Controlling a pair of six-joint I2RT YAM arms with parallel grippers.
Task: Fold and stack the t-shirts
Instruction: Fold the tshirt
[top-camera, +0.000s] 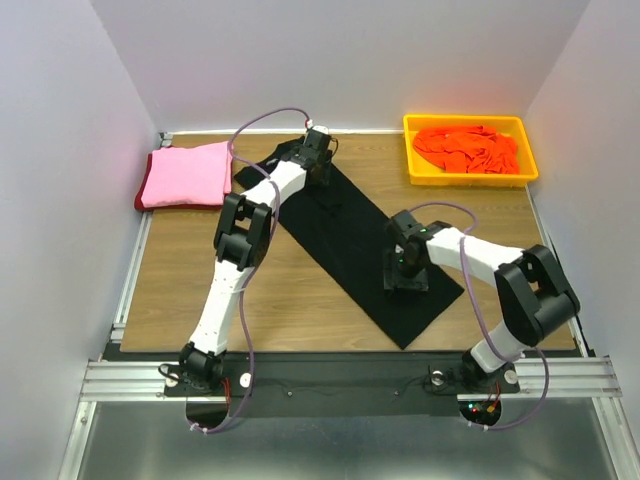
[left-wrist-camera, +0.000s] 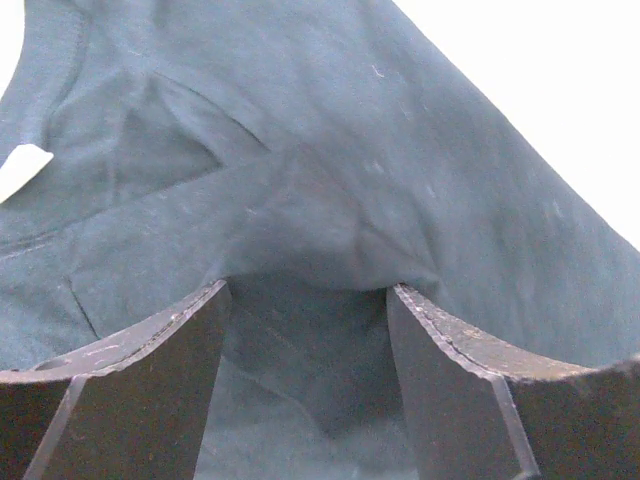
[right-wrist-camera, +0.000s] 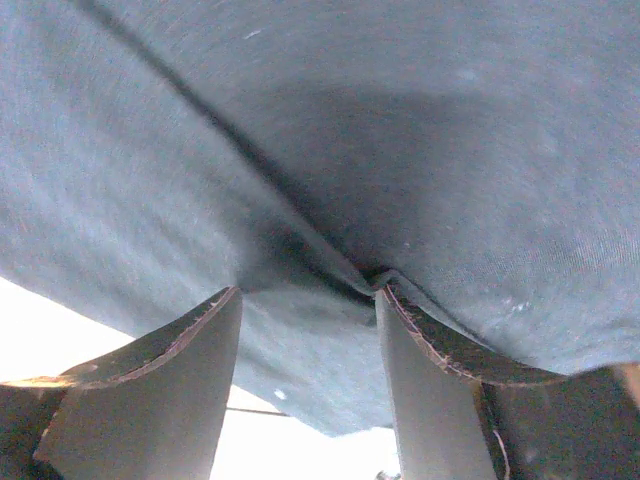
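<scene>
Black t-shirt (top-camera: 345, 235) lies flat as a long diagonal strip on the bench (top-camera: 170, 280). Left claw (top-camera: 318, 168) sits on its far end, right claw (top-camera: 407, 272) on its near end. Both claws are part-spread and pressed down, with cloth puckered between the fingers.

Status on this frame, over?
Left gripper and right gripper down on black t-shirt, jaws apart. Shirt folded to long strip, not yet stacked. Pink t-shirt far left, away from both arms.

I see tabletop (top-camera: 300, 310) brown wood-grain; plain black t-shirt (top-camera: 350, 235); pink t-shirt (top-camera: 185, 175) over dark red t-shirt (top-camera: 138, 203), far-left corner; bright orange t-shirt (top-camera: 465, 148), yellow tray (top-camera: 470, 181), far-right corner.
</scene>
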